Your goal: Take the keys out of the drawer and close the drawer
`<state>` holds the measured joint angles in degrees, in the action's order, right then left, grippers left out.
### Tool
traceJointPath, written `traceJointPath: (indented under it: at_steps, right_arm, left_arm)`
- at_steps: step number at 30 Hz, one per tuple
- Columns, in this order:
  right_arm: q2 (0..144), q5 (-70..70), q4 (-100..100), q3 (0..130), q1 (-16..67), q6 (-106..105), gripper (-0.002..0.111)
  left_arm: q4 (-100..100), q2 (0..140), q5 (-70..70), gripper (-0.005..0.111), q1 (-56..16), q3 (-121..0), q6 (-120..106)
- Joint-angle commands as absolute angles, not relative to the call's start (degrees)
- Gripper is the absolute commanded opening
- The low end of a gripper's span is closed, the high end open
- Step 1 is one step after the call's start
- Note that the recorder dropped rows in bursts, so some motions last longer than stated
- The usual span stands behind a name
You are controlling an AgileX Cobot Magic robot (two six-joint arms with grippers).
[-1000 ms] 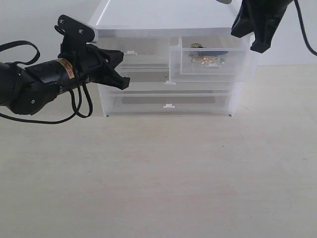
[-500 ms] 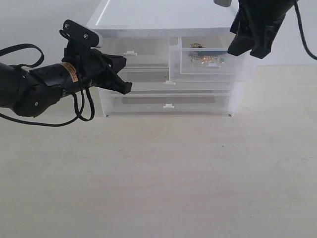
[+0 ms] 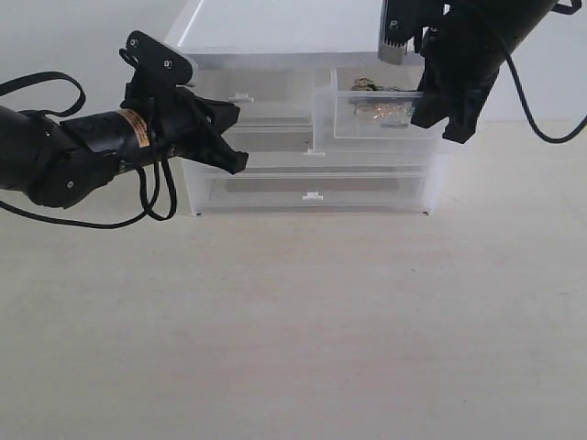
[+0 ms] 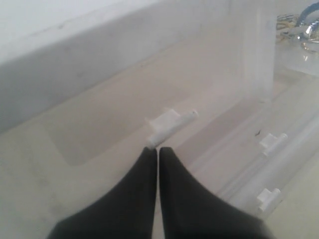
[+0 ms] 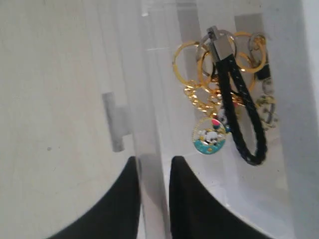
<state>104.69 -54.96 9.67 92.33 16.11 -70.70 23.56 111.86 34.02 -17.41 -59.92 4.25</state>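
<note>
Drawer unit (image 3: 275, 37): translucent white plastic, standing at 12 o'clock on the pale table (image 3: 293, 321).
The drawer (image 3: 353, 137): the right half-width one, toward 1 o'clock, pulled out from the unit. A small white tab handle (image 5: 115, 122) sits on its front wall.
The keys (image 3: 381, 107): lying inside the open drawer. The bunch has gold rings and chain, a black braided loop strap (image 5: 227, 69) and a round turquoise charm (image 5: 209, 139) with a cartoon figure. No lettering can be read on them.
Right gripper (image 3: 440, 126): at 1 o'clock over the drawer's front. Its jaws are parted, one finger outside the front wall and one inside. It grasps nothing and is clear of the keys.
Left gripper (image 3: 234, 161): at 10 o'clock, fingers pressed together on nothing. The tips are just beside the left twin drawer's tab handle (image 4: 169, 124).
Label (image 3: 136, 130): orange-yellow band on the left arm, print too small to read.
</note>
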Motion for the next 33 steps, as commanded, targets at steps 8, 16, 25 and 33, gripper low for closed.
traceJointPath:
  at_steps: [8, 16, 25, 33]
  right_arm:
    - [101.8, -63.8, 8.0, 92.7, 16.0, -71.2, 0.000]
    - [101.2, -62.2, 9.7, 92.7, 16.0, -69.7, 0.000]
    - [101.2, -61.5, 10.8, 92.7, 16.0, -68.8, 0.018]
    - [101.2, -60.1, 11.0, 92.7, 16.0, -64.4, 0.054]
  left_arm:
    - [14.4, 112.4, 34.3, 0.004, -16.0, -62.7, 6.7]
    - [14.4, 112.4, 34.2, 0.004, -16.0, -62.7, 6.9]
    - [14.4, 112.4, 34.2, 0.004, -16.0, -62.7, 6.9]
    - [14.4, 112.4, 34.2, 0.004, -16.0, -62.7, 6.9]
